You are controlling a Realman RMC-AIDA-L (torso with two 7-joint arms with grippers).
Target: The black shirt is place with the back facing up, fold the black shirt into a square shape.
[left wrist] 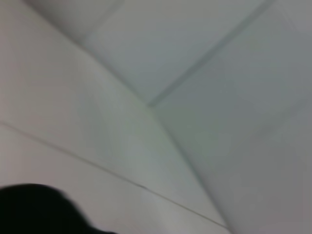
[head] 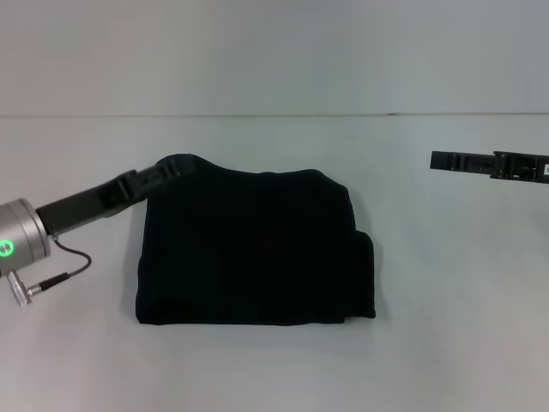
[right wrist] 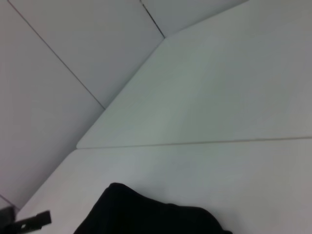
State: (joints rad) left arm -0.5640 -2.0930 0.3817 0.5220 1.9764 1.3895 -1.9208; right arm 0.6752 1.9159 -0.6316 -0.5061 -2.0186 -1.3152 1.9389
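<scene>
Now 1 folded black shirt [head: 253, 249] on 1 white table [head: 446, 343], 2 pincers: left pincer [head: 171, 169], right pincer [head: 442, 160].

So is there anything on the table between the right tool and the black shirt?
Nothing visible. The right tool hangs to the right of the black shirt, and only bare white table lies between them. The left tool is already at the shirt's far left corner.

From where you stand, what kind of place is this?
Probably a robot test bench or lab: a plain white table, bare pale wall panels behind it, and only the black shirt, folded, between two robot arms.
</scene>
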